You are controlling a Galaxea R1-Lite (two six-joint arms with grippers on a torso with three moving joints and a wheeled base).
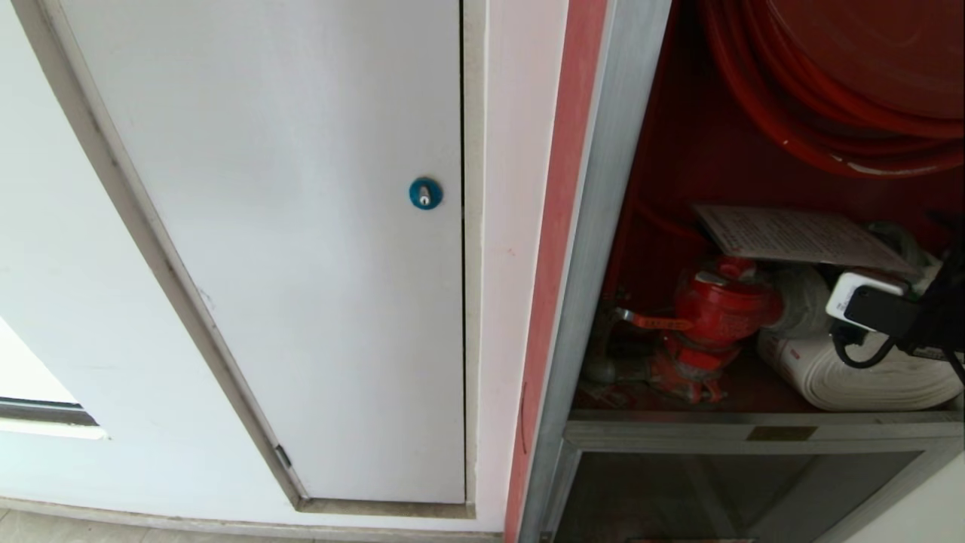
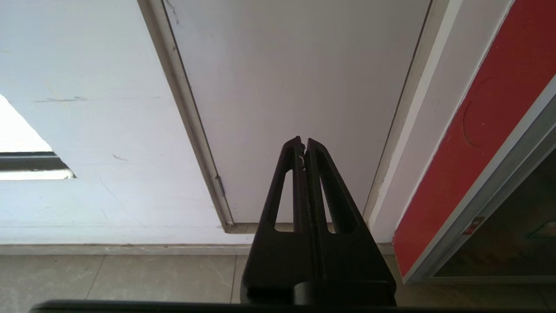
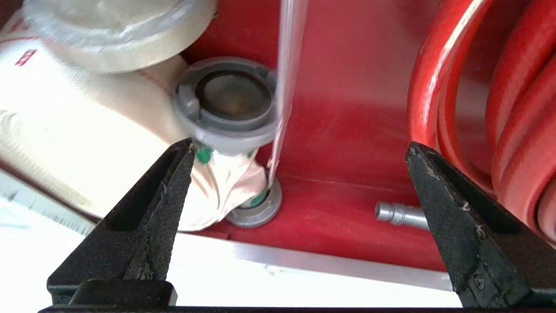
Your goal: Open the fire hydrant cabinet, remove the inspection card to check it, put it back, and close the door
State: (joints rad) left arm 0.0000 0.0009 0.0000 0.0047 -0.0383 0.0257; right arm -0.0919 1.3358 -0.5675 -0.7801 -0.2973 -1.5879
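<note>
At left, beside the plain white panel door (image 1: 286,249), the left gripper (image 2: 304,145) hangs pressed together. At right, inside the open red-lined silver cabinet (image 1: 603,226), the sleeved white inspection card (image 1: 799,235) rests on the rolled hose (image 1: 867,377). The right gripper (image 3: 299,150) stands spread, empty. The card looks light, floppy and slippery; pinch an exposed edge.

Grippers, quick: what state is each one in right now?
Left gripper: closed, empty, parked facing the white door.
Right gripper: open, empty, inside the cabinet.
</note>
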